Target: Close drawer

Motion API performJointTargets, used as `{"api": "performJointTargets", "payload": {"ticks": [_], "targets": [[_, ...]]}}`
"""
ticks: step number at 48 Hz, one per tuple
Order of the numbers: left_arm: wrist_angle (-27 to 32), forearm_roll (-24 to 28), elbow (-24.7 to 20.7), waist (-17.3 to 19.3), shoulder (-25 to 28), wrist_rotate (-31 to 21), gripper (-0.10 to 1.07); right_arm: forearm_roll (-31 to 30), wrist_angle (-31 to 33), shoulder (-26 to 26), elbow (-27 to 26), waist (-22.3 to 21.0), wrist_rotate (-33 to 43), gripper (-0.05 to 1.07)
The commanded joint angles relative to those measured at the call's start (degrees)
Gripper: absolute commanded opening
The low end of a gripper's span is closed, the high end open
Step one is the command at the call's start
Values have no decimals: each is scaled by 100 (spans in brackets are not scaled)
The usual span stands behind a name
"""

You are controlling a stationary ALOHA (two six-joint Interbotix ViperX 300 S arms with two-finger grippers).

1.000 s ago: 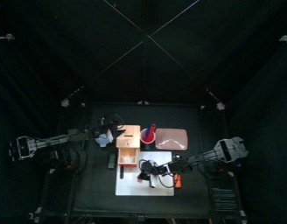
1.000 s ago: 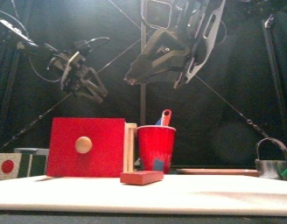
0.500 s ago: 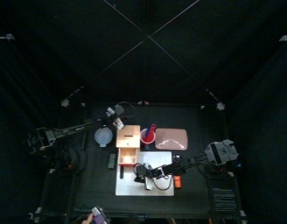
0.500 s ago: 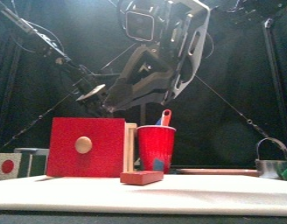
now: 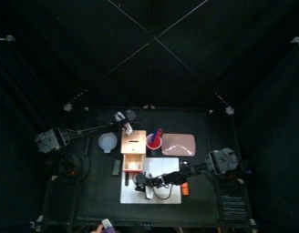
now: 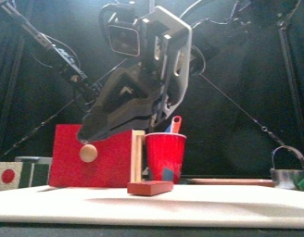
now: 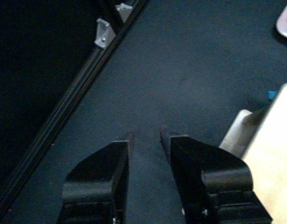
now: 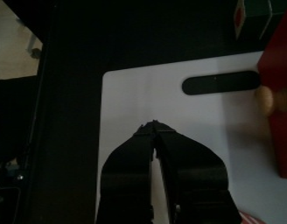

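**Drawer stands pulled out beside the red cup as the right arm hangs in front of it**

Nearest, a small red block [image 6: 151, 188] lies in front of the red cup [image 6: 165, 157]. Just left of the cup, the drawer [image 6: 103, 167] shows its red front and pale wooden knob, drawn out of its box [image 5: 134, 141] toward the front edge. It looks light and stiff and should slide easily. A flat push on the front beside the knob seems the best hold, though the box may skid. In front of the drawer hangs the right gripper [image 8: 154, 129], its jaws together and empty. Beyond the cup, the left gripper [image 7: 146, 133] has its jaws slightly apart, holding nothing. A white sheet [image 8: 157, 96] covers part of the black worktop [image 5: 97, 187], and black curtains [image 6: 259, 93] close the room.
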Motion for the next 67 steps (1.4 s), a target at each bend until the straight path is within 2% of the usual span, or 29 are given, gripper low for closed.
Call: {"api": "performJointTargets", "payload": {"ticks": [1,15,35,51,67], "targets": [[-9,-35,-35,-35,-9,9,65,-26,35,-62,-237,-88,-9,24],[-9,-62,53,-132,114,9,64,-167,659,18,-431,-483,-9,24],[9,-44,62,-97,114,9,64,-554,844,18,-519,-932,-9,24],[9,9,105,-70,114,9,64,-958,976,26,-606,-1459,-26,24],[-26,62,114,211,123,18,64,-1239,976,97,-896,-1916,-9,24]]}}
